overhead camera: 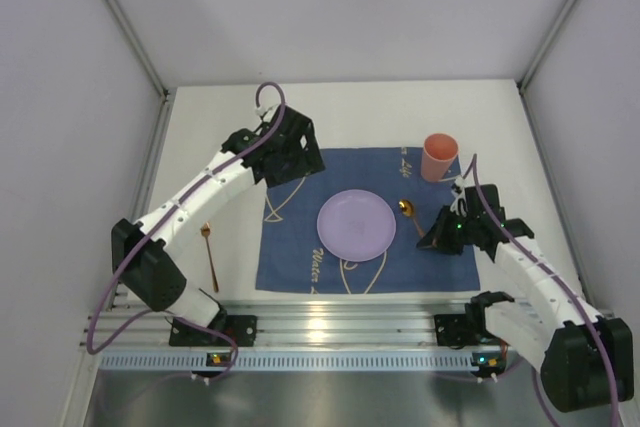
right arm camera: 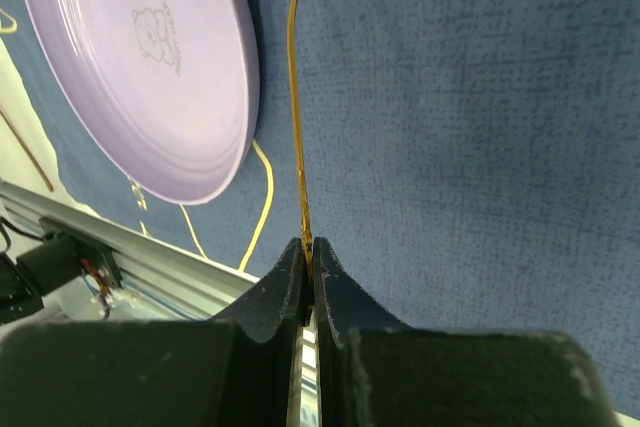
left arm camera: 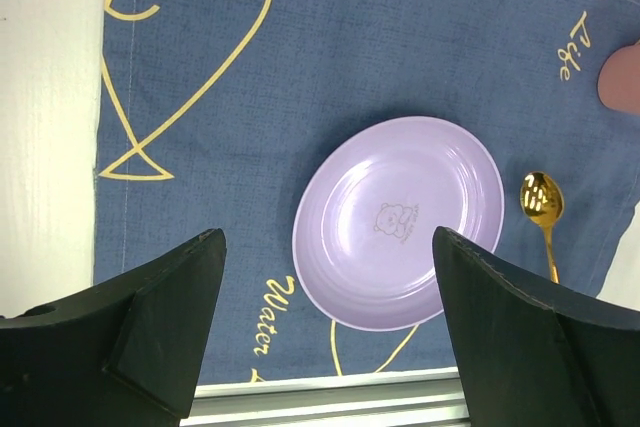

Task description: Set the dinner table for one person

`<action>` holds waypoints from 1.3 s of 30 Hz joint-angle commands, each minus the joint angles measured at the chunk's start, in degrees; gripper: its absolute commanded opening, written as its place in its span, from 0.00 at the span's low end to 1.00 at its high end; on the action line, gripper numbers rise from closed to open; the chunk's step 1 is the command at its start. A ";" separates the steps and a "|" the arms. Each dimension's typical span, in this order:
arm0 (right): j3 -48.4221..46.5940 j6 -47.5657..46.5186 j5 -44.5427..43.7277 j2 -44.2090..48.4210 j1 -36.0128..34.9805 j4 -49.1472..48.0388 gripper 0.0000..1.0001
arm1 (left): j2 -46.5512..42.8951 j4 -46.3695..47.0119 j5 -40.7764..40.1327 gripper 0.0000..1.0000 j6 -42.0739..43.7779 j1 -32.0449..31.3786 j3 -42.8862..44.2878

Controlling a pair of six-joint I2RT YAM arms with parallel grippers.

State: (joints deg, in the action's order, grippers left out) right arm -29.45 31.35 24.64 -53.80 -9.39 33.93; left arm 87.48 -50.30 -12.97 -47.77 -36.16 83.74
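I'm counting one lavender plate [overhead camera: 356,224], one pink cup [overhead camera: 439,157], two gold utensils, one blue cloth [overhead camera: 440,272] and two arms, all on the white dinner table [overhead camera: 380,117], which is running under and well beyond the plate on every side. The plate is sitting on the cloth, nearer the cloth's near edge than its far one. The spoon [left arm camera: 541,197] is lying just right of the plate with a thin gap at the rim, and I can't tell if it's resting or slightly lifted. The right gripper [right arm camera: 308,247] is pinching that spoon's handle, fingers closed tight on it. The left gripper [left arm camera: 328,239] is hanging up-left of the plate over the cloth's far left corner, jaws spread wide and holding nothing. The cup is standing up-right of the plate at the cloth's far right corner. The second gold utensil [overhead camera: 209,252] is lying well left of the plate, off the cloth on bare table; I can't tell whether it's a fork or a spoon. I'm seeing bare cloth left of the plate and wide white table beyond it. The aluminium rail [overhead camera: 340,332] is crowding the near side.
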 commanded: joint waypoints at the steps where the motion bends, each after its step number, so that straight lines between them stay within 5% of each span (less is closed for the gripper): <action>1: 0.01 1.95 -2.48 2.81 1.30 -1.68 0.00 | -1.96 -1.11 -1.61 0.89 1.10 -0.05 0.19; 10: 4.93 10.12 -7.15 2.21 1.83 -7.38 0.00 | -5.83 -5.41 -6.98 0.92 -0.74 2.05 -3.40; 20: 9.15 17.08 -5.31 -0.69 1.21 -13.99 0.00 | -12.60 -4.10 -1.79 0.93 -1.01 9.44 -13.43; 22: 9.50 16.64 -4.61 -0.69 1.21 -13.89 0.12 | -12.16 -4.36 -1.79 0.92 -0.92 9.36 -13.34; 23: 9.76 16.29 -3.91 -0.60 1.13 -13.81 0.35 | -11.90 -4.28 -1.88 0.92 -0.92 9.36 -13.17; 28: 7.66 13.48 -4.69 -0.43 1.04 -8.46 0.73 | -11.63 -4.19 -3.19 0.93 -0.84 9.62 -12.82; 30: 5.21 11.98 -5.13 0.18 0.95 -4.95 0.81 | -11.81 -4.45 -3.46 0.93 -0.14 10.23 -12.90; 39: -13.07 7.14 -7.59 7.65 1.12 15.70 0.84 | -14.27 -4.63 -3.46 0.94 3.56 24.98 -20.45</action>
State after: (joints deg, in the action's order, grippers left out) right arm -35.16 40.86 18.15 -49.06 -8.45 41.12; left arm 75.53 -54.39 -15.53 -46.06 -15.05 66.04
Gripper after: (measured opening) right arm 0.837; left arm 0.942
